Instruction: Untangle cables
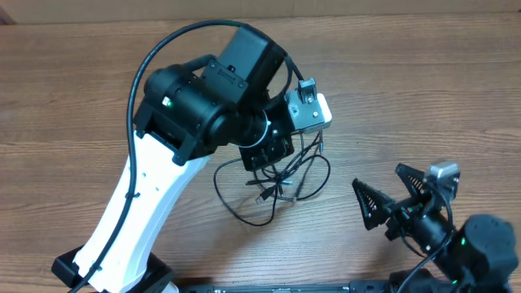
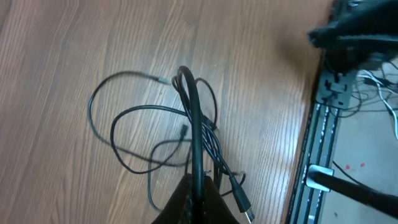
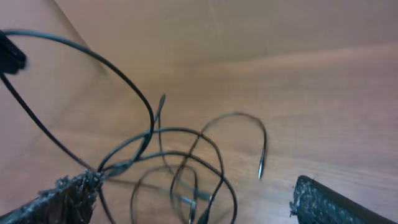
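The cables point(image 1: 273, 185) are thin black cords hanging in loose overlapping loops above the wooden table. My left gripper point(image 1: 267, 156) is right above them. In the left wrist view it point(image 2: 199, 198) is shut on a black cable strand point(image 2: 194, 118) that runs up between the fingers. The other loops point(image 2: 124, 134) spread out to the left, and a USB plug point(image 2: 244, 201) hangs beside the fingers. My right gripper point(image 1: 391, 195) is open and empty, to the right of the tangle. In the right wrist view its fingers point(image 3: 193, 205) frame the loops point(image 3: 186, 158) and a loose plug end point(image 3: 262, 165).
The left arm's large white and black body point(image 1: 155, 187) covers the table's left middle. A metal rail with wires point(image 2: 326, 124) runs along the table edge. The right arm's base point(image 1: 480, 248) sits at the lower right.
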Robot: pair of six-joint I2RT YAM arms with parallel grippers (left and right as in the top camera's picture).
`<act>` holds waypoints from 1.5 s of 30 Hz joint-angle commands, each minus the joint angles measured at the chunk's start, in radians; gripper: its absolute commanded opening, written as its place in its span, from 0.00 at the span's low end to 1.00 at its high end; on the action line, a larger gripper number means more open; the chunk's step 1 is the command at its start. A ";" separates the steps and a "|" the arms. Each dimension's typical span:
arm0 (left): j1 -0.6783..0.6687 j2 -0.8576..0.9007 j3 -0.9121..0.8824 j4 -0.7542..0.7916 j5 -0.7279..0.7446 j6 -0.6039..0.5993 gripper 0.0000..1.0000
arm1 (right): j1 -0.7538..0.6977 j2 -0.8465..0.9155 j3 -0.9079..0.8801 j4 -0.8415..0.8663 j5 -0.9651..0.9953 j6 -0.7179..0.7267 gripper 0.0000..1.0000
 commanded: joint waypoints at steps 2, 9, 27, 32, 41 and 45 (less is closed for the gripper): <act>0.003 0.003 -0.001 0.002 0.132 0.129 0.04 | 0.000 0.126 0.080 -0.043 -0.060 -0.035 1.00; 0.003 0.003 -0.001 0.002 0.135 0.128 0.04 | 0.000 0.216 0.081 -0.012 -0.219 -0.036 0.94; 0.003 0.008 -0.001 0.058 0.418 0.058 0.04 | 0.000 0.228 0.080 0.069 -0.242 0.041 0.91; 0.003 0.008 -0.002 0.057 0.431 0.010 0.04 | 0.000 0.229 0.080 0.069 -0.146 0.041 0.89; -0.011 0.008 -0.002 0.054 0.576 0.011 0.04 | 0.000 0.254 0.080 0.077 0.073 0.045 0.88; -0.040 0.008 -0.002 0.048 0.573 0.011 0.04 | 0.000 0.284 0.080 0.109 0.090 0.060 0.88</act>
